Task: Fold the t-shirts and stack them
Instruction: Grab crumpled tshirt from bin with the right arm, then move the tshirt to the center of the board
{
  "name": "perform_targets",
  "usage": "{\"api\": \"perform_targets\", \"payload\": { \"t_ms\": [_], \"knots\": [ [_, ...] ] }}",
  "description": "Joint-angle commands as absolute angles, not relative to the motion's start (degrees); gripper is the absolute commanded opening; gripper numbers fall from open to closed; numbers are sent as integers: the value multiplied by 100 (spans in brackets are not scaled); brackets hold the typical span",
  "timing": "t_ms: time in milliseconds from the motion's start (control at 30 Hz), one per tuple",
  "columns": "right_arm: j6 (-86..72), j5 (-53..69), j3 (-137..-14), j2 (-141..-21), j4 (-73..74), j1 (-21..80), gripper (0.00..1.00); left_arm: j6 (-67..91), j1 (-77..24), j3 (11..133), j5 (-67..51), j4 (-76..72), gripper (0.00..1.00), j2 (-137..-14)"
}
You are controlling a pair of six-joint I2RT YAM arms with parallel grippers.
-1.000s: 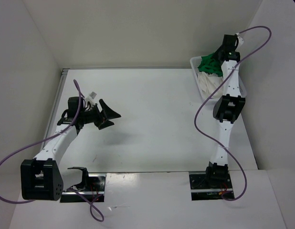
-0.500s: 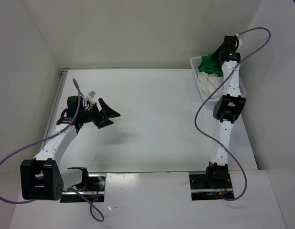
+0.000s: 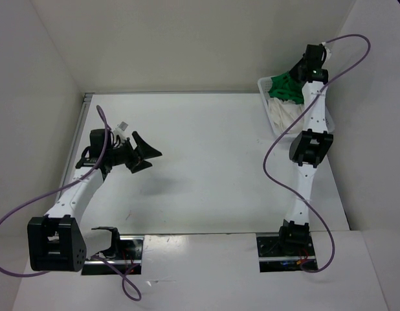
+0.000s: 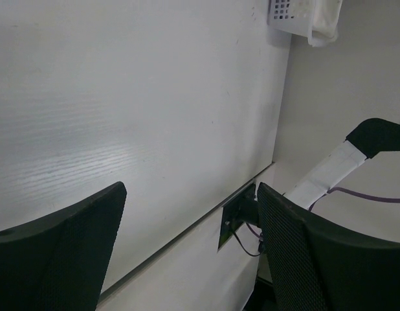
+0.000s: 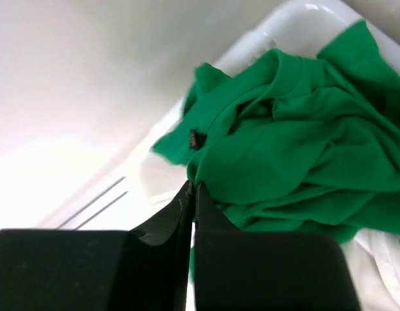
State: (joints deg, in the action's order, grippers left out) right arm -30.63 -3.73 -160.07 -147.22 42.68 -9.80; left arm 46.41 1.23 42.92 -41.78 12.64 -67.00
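The left fingers [image 4: 64, 253] are spread wide with nothing between them and are held above the bare white counter [image 3: 206, 149], on its left side, well apart from the clothes. At the far right corner of the counter a white mesh basket [image 3: 263, 87] is set against the wall, and the right arm is stretched out over it. The green t-shirt [image 5: 284, 149] is bunched in a crumpled heap in the basket, and the white t-shirt [image 3: 284, 115] is seen beneath and in front of it, lying inside the basket's near rim. The right fingers [image 5: 90, 265] are pressed shut, and an edge of the green t-shirt is pinched at their tips, with a sliver of green showing in the slit between them. No lavender shirt can be made out in any view.
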Motion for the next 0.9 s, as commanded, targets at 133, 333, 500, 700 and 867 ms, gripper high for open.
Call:
{"api": "perform_targets", "payload": {
  "t_ms": [133,333,500,700,867],
  "knots": [
    [-3128,614,-16122,-12509,3798,-818,0,4570,167,4974,-4008,1160,90,-6820],
    [-3646,1676,-15538,-10804,2472,-81,0,4745,167,5150,-3806,1090,90,-6873],
    [-4744,2741,-16283,-10688,1304,517,0,4808,167,5379,-3543,1151,90,-6978],
    [-5616,3243,-16157,-10381,316,747,0,4983,272,5440,-3384,1213,90,-6979],
    [-4933,3303,-15023,-10011,816,747,0,5167,272,5327,-3437,1151,90,-6979]
  ]
}}
